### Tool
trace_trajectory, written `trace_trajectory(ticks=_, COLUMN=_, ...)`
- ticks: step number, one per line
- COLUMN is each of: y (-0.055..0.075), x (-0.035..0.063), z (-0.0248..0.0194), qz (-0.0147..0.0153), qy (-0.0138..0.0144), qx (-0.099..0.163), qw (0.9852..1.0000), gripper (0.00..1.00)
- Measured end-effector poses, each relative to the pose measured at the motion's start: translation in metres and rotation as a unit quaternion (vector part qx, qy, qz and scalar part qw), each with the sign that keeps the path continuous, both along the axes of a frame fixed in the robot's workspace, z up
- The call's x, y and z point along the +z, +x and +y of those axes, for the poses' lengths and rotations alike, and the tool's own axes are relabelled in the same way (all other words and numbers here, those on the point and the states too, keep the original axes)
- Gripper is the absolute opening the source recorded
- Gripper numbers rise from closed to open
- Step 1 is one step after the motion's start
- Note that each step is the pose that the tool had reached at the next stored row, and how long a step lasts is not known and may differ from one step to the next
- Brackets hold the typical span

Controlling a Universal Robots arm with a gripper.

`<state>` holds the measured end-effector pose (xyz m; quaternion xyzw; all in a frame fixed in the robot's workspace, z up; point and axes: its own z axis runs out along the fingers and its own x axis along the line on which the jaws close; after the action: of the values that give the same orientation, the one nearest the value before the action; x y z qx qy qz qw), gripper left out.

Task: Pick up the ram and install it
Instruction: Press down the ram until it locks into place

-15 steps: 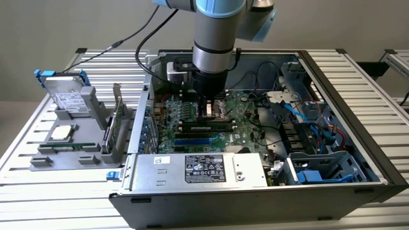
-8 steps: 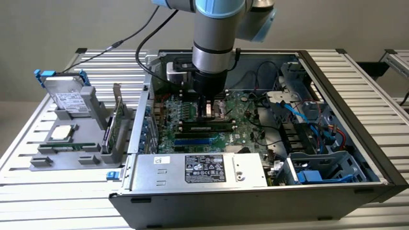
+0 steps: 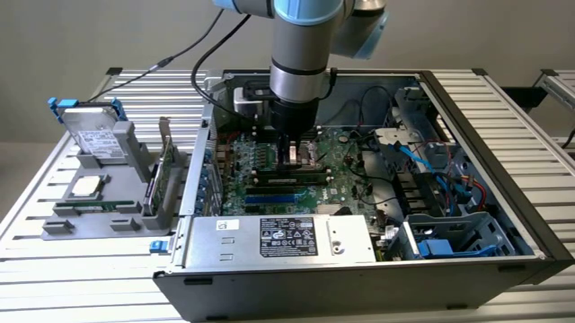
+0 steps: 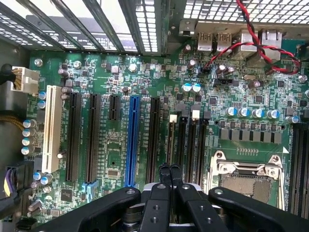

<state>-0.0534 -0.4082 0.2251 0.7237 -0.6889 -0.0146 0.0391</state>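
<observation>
My gripper (image 3: pixel 292 163) is down inside the open computer case, over the memory slots (image 3: pixel 289 177) of the green motherboard (image 3: pixel 269 161). Its two black fingers are pressed together, and nothing shows gripped between them. In the wrist view the shut gripper (image 4: pixel 169 169) sits at the near end of a memory slot with a white clip (image 4: pixel 173 118). A thin board seen edge-on, which looks like the ram (image 4: pixel 171 142), stands in that slot right in front of the tips. I cannot tell whether the tips touch it.
The empty processor socket (image 4: pixel 246 176) lies beside the memory slots, and a blue expansion slot (image 4: pixel 132 140) on the other side. The power supply (image 3: pixel 279 237) and blue-cabled drive cage (image 3: pixel 449 235) line the case. A grey fixture (image 3: pixel 90 208) outside holds a drive, an expansion card and a processor chip.
</observation>
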Motion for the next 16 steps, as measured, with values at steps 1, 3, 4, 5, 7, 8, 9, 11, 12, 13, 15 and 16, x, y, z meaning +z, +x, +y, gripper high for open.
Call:
trace_trajectory(ticks=1, y=0.0, x=0.0002, z=0.0, qz=0.0, qy=0.0001, qx=0.0, qw=1.0, gripper=0.1)
trace_trajectory(ticks=3, y=0.0, x=0.0026, z=0.0003, qz=-0.0004, qy=0.0009, qx=0.0, qw=1.0, gripper=0.1)
trace_trajectory(ticks=4, y=0.0, x=0.0063, z=0.0002, qz=0.0, qy=0.0004, qx=0.0, qw=1.0, gripper=0.1)
trace_trajectory(ticks=5, y=0.0, x=0.0111, z=0.0001, qz=0.0001, qy=0.0002, qx=0.0, qw=1.0, gripper=0.1)
trace_trajectory(ticks=7, y=0.0, x=0.0189, z=0.0001, qz=0.0003, qy=0.0001, qx=0.0, qw=1.0, gripper=0.1)
trace_trajectory(ticks=8, y=0.0, x=0.021, z=0.0001, qz=0.0004, qy=0.0002, qx=0.0, qw=1.0, gripper=0.1)
trace_trajectory(ticks=9, y=0.0, x=0.0231, z=0.0001, qz=0.0005, qy=0.0001, qx=0.0, qw=1.0, gripper=0.1)
trace_trajectory(ticks=11, y=0.0, x=0.0263, z=0.0001, qz=0.0006, qy=0.0001, qx=0.0, qw=1.0, gripper=0.1)
trace_trajectory(ticks=12, y=0.0, x=0.0271, z=0.0001, qz=0.0007, qy=0.0001, qx=0.0, qw=1.0, gripper=0.1)
trace_trajectory(ticks=13, y=0.0, x=0.0272, z=0.0001, qz=0.0006, qy=0.0002, qx=0.0, qw=1.0, gripper=0.1)
trace_trajectory(ticks=15, y=0.0, x=0.0278, z=0.0001, qz=0.0007, qy=0.0001, qx=0.0, qw=1.0, gripper=0.1)
trace_trajectory(ticks=16, y=0.0, x=0.0288, z=0.0001, qz=0.0007, qy=0.0, qx=0.0, qw=1.0, gripper=0.1)
